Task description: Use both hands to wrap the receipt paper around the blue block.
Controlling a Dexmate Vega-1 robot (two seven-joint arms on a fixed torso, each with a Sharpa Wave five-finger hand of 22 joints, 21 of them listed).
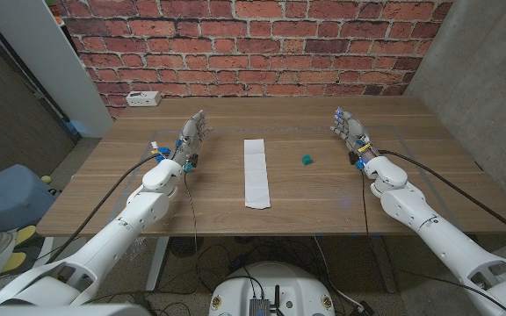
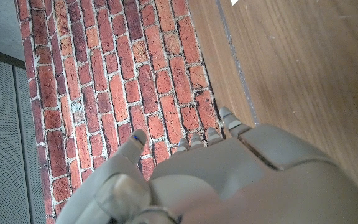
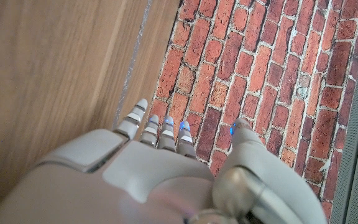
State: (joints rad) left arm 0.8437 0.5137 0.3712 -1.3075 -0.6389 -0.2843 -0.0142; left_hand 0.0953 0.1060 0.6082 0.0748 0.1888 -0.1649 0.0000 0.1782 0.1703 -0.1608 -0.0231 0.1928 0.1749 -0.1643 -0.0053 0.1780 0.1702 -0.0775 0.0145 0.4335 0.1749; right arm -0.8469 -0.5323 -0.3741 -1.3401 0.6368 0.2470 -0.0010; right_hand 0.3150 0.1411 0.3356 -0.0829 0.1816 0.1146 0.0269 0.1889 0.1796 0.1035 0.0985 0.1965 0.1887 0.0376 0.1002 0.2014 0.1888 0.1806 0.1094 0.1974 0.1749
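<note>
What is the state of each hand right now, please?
Left hand: open, holding nothing, fingers apart, to the left of the receipt paper.
Right hand: open, holding nothing, to the right of the blue block.

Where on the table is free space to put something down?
Bare wood lies between the left hand and the receipt paper, and along the near edge. The blue block sits between paper and right hand, so less room there.

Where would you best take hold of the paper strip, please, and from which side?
Probably at a short end: the paper lies flat, long axis running away from the robot. The left hand could come from its own side and pinch a corner; the block sits on the other.
</note>
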